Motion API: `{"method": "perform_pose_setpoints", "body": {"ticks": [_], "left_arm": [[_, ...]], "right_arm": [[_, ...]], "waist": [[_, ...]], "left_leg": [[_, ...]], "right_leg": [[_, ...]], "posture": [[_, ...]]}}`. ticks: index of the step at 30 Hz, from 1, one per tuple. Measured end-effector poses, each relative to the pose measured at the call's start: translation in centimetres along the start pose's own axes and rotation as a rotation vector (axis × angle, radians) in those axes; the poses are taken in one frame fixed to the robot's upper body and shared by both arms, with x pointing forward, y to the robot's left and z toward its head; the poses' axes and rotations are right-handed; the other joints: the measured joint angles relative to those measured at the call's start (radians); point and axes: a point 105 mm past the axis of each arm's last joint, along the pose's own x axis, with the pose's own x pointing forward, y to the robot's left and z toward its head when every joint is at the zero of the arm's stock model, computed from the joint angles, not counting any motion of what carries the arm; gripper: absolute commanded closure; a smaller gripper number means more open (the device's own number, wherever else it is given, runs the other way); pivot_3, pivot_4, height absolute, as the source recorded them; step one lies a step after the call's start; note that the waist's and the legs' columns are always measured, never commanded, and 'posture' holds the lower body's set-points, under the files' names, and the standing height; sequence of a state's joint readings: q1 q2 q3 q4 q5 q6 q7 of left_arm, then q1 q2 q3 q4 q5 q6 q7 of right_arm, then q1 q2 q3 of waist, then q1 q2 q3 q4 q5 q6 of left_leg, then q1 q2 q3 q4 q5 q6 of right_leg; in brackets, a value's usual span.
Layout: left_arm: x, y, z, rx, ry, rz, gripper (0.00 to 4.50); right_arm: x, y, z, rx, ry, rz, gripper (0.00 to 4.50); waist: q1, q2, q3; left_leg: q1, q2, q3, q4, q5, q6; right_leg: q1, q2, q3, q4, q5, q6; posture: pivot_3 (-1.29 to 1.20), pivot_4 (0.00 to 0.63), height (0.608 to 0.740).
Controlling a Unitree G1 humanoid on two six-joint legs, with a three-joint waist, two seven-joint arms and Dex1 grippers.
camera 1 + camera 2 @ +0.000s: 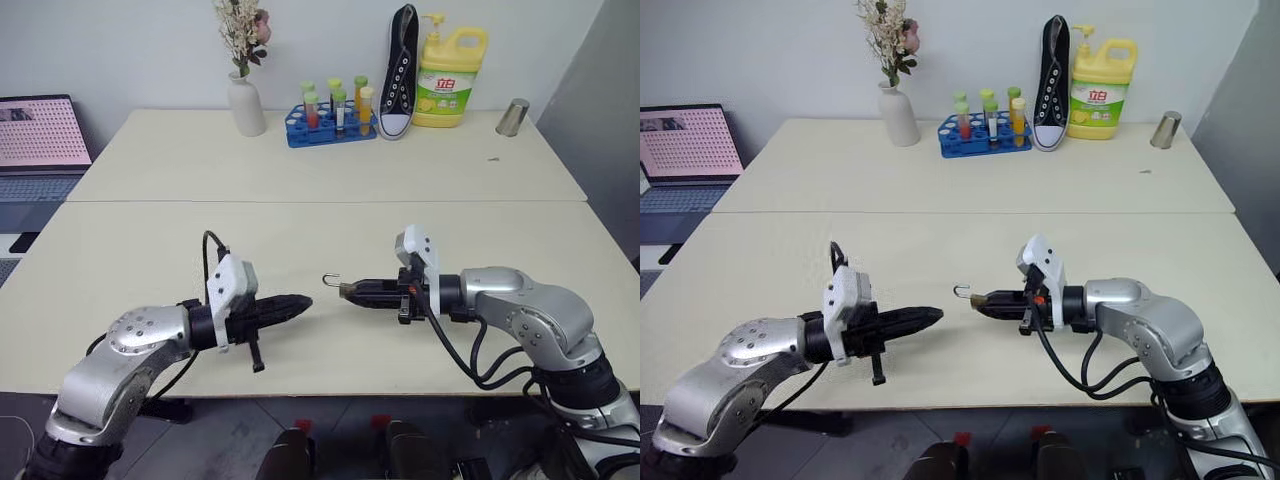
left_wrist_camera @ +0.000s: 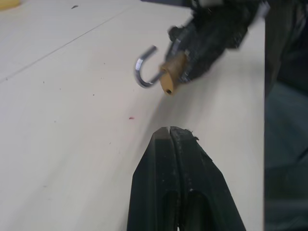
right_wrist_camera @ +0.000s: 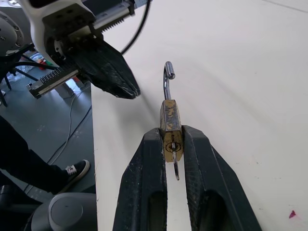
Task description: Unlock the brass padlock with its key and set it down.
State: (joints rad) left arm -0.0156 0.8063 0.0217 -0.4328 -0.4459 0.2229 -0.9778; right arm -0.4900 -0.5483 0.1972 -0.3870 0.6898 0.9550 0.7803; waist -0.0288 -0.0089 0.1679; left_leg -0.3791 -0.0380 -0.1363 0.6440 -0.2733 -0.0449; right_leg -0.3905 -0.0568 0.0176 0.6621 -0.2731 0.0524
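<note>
The brass padlock (image 3: 171,122) is small and gold-coloured, and its silvery shackle (image 3: 167,79) stands swung open. My right gripper (image 3: 172,134) is shut on the padlock's body, holding it a little above the cream table (image 1: 300,230) with the shackle pointing at my left gripper. A thin silvery key (image 3: 175,169) sticks out of the keyhole between the right fingers. My left gripper (image 1: 305,301) is shut with nothing in it. It hangs a short gap away from the shackle (image 1: 328,279) and points at it.
At the back of the table stand a white vase of flowers (image 1: 245,100), a blue rack of test tubes (image 1: 330,122), a black sneaker (image 1: 400,70), a yellow soap bottle (image 1: 450,75) and a metal cup (image 1: 513,117). A laptop (image 1: 40,135) sits off to the left.
</note>
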Motion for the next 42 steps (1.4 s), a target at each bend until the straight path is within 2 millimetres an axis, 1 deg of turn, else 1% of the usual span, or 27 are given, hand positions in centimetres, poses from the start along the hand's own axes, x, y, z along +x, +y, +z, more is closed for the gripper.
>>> {"method": "perform_pose_setpoints", "body": {"ticks": [1,3,6,8,10,12,16,19,22,24,27,29,31,32,33,35,37,40,42], "left_arm": [[-0.5,0.3,-0.7,0.103,0.030,0.006,3.59],[-1.1,0.4,-2.0,0.239,0.062,0.006,2.97],[-1.1,-0.4,-2.6,0.349,0.045,-0.019,1.94],[-1.4,-1.0,-3.3,0.393,0.051,-0.032,1.28],[-1.8,-1.6,-4.2,0.398,0.070,-0.041,0.65],[-2.0,-2.0,-4.7,0.394,0.080,-0.043,0.01],[-1.8,-1.9,-4.4,0.407,0.058,-0.019,0.00],[-1.7,-2.0,-4.3,0.403,0.050,-0.013,0.00],[-1.5,-1.9,-4.2,0.379,0.050,0.003,0.00],[-1.2,-1.7,-4.0,0.339,0.036,0.028,0.00],[-1.1,-1.4,-4.0,0.278,0.034,0.048,0.00],[-0.7,-0.9,-3.4,0.205,0.009,0.065,0.00],[-0.6,-0.3,-2.9,0.130,0.001,0.072,0.00],[-0.6,-0.2,-2.9,0.103,0.010,0.067,0.00],[-0.6,0.0,-2.9,0.087,0.021,0.064,0.00],[-0.5,0.4,-2.7,0.062,0.028,0.066,0.00],[-0.3,0.9,-2.3,0.055,0.049,0.070,0.00],[-0.6,2.5,-2.1,0.020,0.092,0.135,0.00],[-0.8,3.0,-2.2,0.022,0.114,0.163,0.00]], "right_arm": [[0.1,-0.1,-0.2,0.022,0.012,-0.001,4.37],[0.3,-0.2,-1.2,0.097,0.047,-0.002,4.37],[0.7,-0.4,-2.5,0.169,0.098,0.008,4.37],[1.4,-0.7,-3.0,0.203,0.114,0.013,4.37],[1.8,-1.3,-3.5,0.229,0.135,0.002,4.37],[2.3,-1.9,-3.9,0.238,0.151,-0.011,4.37],[4.3,-2.8,-4.4,0.226,0.196,-0.018,4.37],[4.7,-3.8,-5.0,0.197,0.235,-0.038,4.37],[4.6,-4.6,-5.0,0.158,0.245,-0.053,3.31],[3.9,-5.3,-4.9,0.141,0.253,-0.086,2.63],[3.1,-6.0,-4.7,0.127,0.251,-0.115,1.48],[2.0,-6.1,-4.7,0.088,0.256,-0.137,0.83],[0.0,-5.6,-4.9,0.009,0.265,-0.164,0.12],[-0.9,-5.3,-4.8,-0.029,0.268,-0.176,0.03],[-1.7,-5.0,-4.6,-0.071,0.271,-0.184,0.03],[-2.6,-4.2,-3.8,-0.172,0.268,-0.189,0.03],[-3.4,-3.1,-3.3,-0.242,0.268,-0.181,0.03],[-4.2,-1.9,-3.3,-0.277,0.263,-0.178,0.03],[-4.6,-1.1,-3.2,-0.278,0.246,-0.171,0.03]], "waist": [[0.001,0.000,0.000],[0.002,0.000,0.000],[0.001,0.000,0.000],[-0.003,0.000,0.000],[-0.004,0.001,0.000],[-0.003,0.001,0.000],[-0.004,0.001,0.000],[-0.004,0.001,0.001],[-0.004,0.001,0.001],[-0.003,0.001,0.001],[-0.004,0.001,0.001],[-0.003,0.001,0.001],[0.004,0.001,0.001],[0.003,0.002,0.001],[0.001,0.002,0.001],[-0.005,0.002,0.001],[-0.008,0.002,0.001],[-0.007,0.002,0.002],[-0.006,0.002,0.002]], "left_leg": [[0.000,0.000,0.000,0.000,0.000,0.000],[0.000,0.000,0.000,0.000,0.000,0.000],[-0.001,0.000,0.000,0.000,0.000,0.000],[-0.001,0.000,0.000,-0.001,0.000,0.000],[-0.001,0.000,0.000,-0.001,0.000,0.000],[-0.001,0.000,0.000,-0.001,0.000,0.000],[-0.001,0.000,0.000,-0.001,0.000,0.000],[-0.001,0.000,0.000,-0.001,0.000,0.000],[-0.002,0.000,0.000,-0.001,0.000,0.000],[-0.002,-0.001,0.000,-0.001,0.000,0.000],[-0.001,0.000,0.000,-0.001,0.000,0.000],[-0.002,0.000,0.000,-0.001,0.000,0.000],[-0.004,-0.001,-0.002,0.000,0.000,0.000],[-0.004,-0.001,-0.001,0.000,0.000,0.000],[-0.004,-0.001,-0.001,0.000,0.000,0.000],[-0.003,0.000,0.000,0.000,0.000,0.000],[-0.002,0.002,0.000,0.000,0.000,0.000],[-0.002,0.002,0.000,0.000,0.000,0.000],[-0.002,0.002,0.000,0.000,0.000,0.000]], "right_leg": [[0.000,0.000,0.000,0.000,0.000,0.000],[0.000,0.000,0.000,-0.001,0.000,-0.001],[0.000,-0.001,0.000,-0.002,0.000,-0.001],[-0.001,-0.001,0.000,-0.001,0.000,-0.001],[-0.002,-0.001,0.000,0.000,0.000,-0.001],[-0.002,-0.001,0.000,0.000,0.000,0.000],[-0.003,-0.001,0.000,0.001,0.000,0.000],[-0.003,-0.001,0.000,0.001,0.000,0.000],[-0.003,-0.001,0.000,0.001,0.000,0.000],[-0.003,-0.001,0.000,0.001,0.000,0.000],[-0.004,0.000,-0.001,0.002,0.000,0.000],[-0.004,0.000,-0.001,0.002,0.000,0.000],[-0.004,-0.001,-0.002,0.001,0.000,0.000],[-0.003,-0.001,-0.001,0.001,0.000,0.000],[-0.004,-0.001,-0.001,0.001,0.000,0.000],[-0.003,-0.001,-0.001,0.001,0.000,0.000],[-0.003,0.001,-0.001,0.001,0.000,0.000],[-0.003,0.002,-0.001,0.002,0.000,0.000],[-0.003,0.001,-0.001,0.002,0.000,0.000]], "posture": [[0.00,0.150,0.740],[0.00,0.150,0.740],[0.00,0.150,0.740],[0.00,0.150,0.740],[0.00,0.150,0.740],[0.00,0.150,0.740],[0.00,0.150,0.740],[0.00,0.150,0.740],[0.00,0.150,0.740],[0.00,0.150,0.740],[0.00,0.150,0.740],[0.00,0.150,0.740],[0.00,0.150,0.740],[0.00,0.150,0.740],[0.00,0.150,0.740],[0.00,0.150,0.740],[0.00,0.150,0.740],[0.00,0.150,0.740],[0.00,0.150,0.740]]}}
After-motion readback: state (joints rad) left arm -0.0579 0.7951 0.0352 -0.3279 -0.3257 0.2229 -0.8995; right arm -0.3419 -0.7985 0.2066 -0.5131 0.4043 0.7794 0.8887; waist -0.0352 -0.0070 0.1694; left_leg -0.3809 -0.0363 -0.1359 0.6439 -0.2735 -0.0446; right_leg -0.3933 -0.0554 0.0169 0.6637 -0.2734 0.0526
